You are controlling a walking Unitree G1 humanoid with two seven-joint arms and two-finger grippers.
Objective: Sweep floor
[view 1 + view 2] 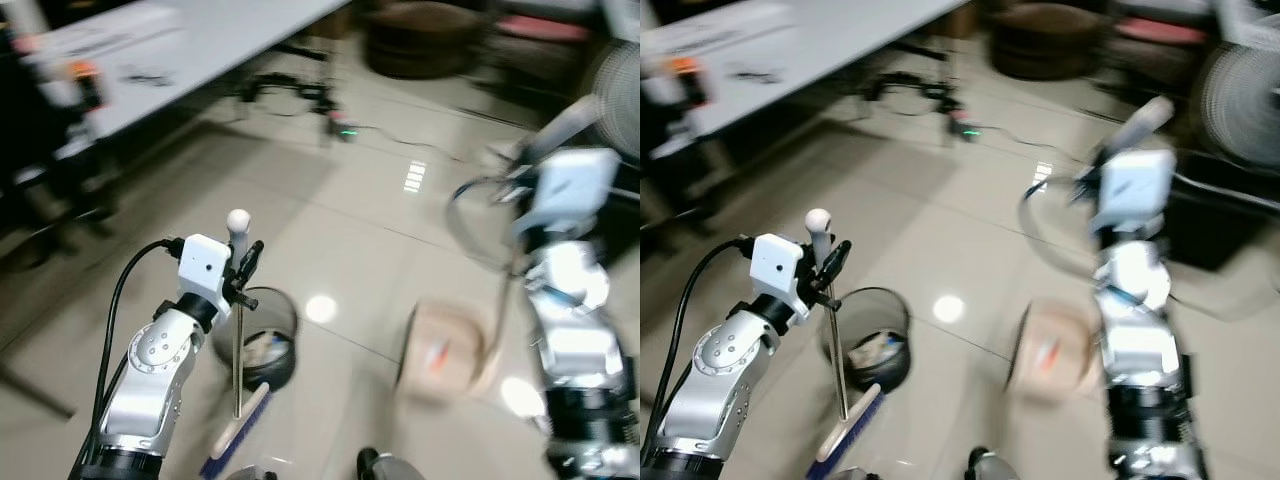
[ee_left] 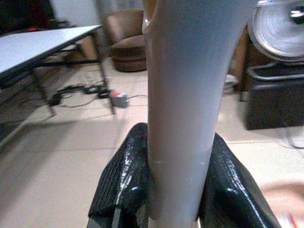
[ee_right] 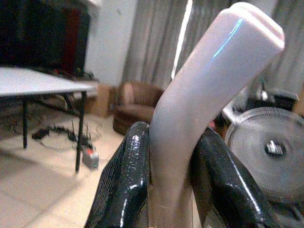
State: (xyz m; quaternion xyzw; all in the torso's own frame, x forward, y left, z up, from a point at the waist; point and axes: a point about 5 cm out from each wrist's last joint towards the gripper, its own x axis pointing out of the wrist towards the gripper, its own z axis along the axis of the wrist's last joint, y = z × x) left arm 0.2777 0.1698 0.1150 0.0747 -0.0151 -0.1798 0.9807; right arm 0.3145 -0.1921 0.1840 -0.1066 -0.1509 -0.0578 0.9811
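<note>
My left gripper [image 1: 244, 266] is shut on the thin metal broom handle [image 1: 237, 345], just under its white knob. The broom's blue-bristled head [image 1: 236, 432] rests on the tiled floor beside a black waste bin [image 1: 257, 336] holding scraps. In the left wrist view the handle [image 2: 180, 118] sits clamped between the black fingers [image 2: 124, 183]. My right gripper [image 1: 535, 150], raised on the right, is shut on the pale dustpan handle [image 3: 199, 123]. The beige dustpan [image 1: 445, 355] hangs low near the floor, blurred.
A white table [image 1: 200, 50] stands at the back left, with cables and a power strip [image 1: 340, 125] under it. A brown armchair [image 1: 425, 40] sits at the back. A fan [image 1: 1240, 100] and a black box [image 1: 1220, 215] are at the right.
</note>
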